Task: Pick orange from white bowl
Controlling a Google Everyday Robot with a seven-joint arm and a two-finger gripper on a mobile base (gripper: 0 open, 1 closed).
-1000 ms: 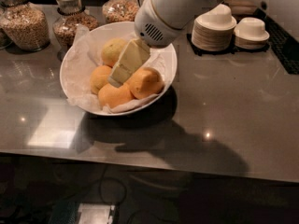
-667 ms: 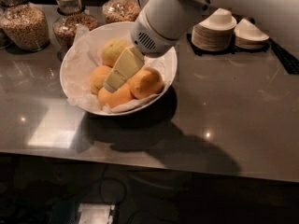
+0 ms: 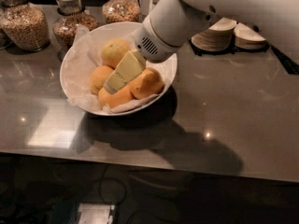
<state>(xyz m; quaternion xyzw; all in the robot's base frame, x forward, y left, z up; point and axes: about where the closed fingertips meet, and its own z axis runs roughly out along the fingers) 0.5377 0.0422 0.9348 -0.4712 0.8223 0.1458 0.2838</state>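
Note:
The white bowl, wide and lined with crinkled white paper, sits on the dark counter left of centre. It holds a paler yellow fruit at the back and deep orange fruits. The orange lies at the bowl's right side, with smaller oranges at the left and front. My gripper reaches down from the upper right into the middle of the bowl. Its pale tip lies among the fruits, just left of the orange. The arm's white wrist hides the bowl's back right rim.
Glass jars of grains stand behind the bowl. Stacks of plates topped with small upturned bowls stand at the back right. The counter's front edge runs across the lower part of the view.
The gripper has slid a little down and left, deeper among the fruits in the bowl. The fruits and bowl have not visibly moved.

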